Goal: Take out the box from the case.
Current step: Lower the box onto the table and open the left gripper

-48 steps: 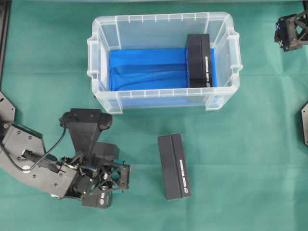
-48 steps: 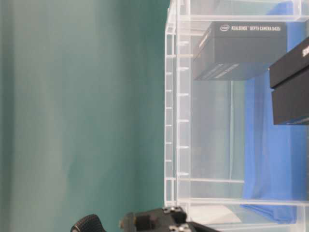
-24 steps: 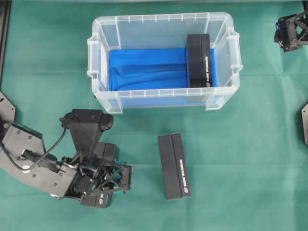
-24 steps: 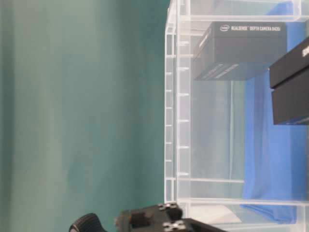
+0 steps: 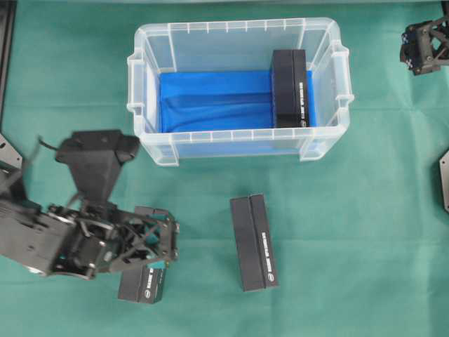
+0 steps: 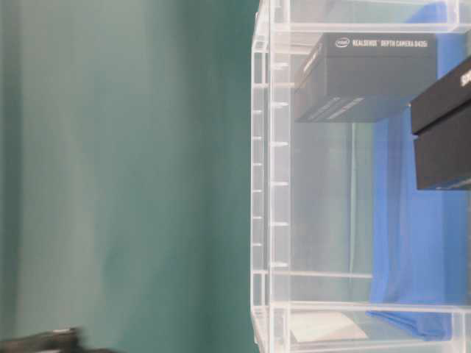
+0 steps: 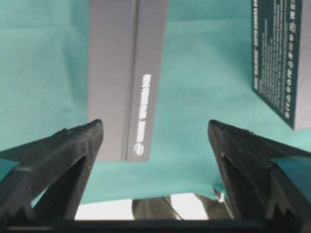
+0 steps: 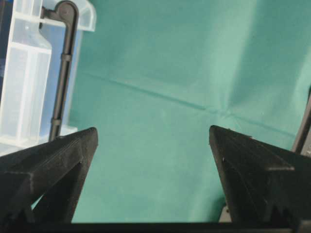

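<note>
1. A black box [image 5: 290,88] stands inside the case [image 5: 237,144], against its right end wall, on the blue cloth [image 5: 214,102] lining the bottom.
2. A second black box [image 5: 254,242] lies flat on the green tabletop [image 5: 358,232], in front of the case and well apart from it.
3. The left claw [image 5: 170,241] hangs wide open and empty, front-left of the case, above a third box [image 5: 142,283].
4. The right claw [image 5: 409,50] waits beyond the case's right end, spread open, gripping nothing.
</note>
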{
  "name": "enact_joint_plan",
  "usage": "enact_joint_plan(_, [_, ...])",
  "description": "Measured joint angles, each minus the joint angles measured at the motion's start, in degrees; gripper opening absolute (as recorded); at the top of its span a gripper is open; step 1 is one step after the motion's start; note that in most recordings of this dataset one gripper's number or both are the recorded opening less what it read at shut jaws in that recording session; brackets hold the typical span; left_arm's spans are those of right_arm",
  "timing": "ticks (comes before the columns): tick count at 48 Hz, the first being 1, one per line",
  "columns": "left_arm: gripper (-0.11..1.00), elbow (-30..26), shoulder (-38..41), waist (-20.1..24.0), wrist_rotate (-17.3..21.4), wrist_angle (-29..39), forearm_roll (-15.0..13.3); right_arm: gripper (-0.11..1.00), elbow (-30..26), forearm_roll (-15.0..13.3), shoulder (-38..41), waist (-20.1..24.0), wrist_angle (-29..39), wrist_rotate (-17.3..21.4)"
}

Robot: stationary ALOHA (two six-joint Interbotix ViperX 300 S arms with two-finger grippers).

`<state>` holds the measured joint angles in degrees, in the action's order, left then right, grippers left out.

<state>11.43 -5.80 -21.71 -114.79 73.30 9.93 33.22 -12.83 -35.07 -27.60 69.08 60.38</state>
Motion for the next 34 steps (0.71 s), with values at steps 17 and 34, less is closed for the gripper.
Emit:
enact_joint_plan(17, [0.96,-14.0,-0.8,0.3,3.7,8.4,0.0,0.94,0.0,0.0,0.0,0.1,0.0,0.1])
enact_joint_plan(34, [0.96,-24.3,2.5,1.4,9.4,19.3,0.1,0.94,0.0,0.0,0.0,0.1,0.0,0.4])
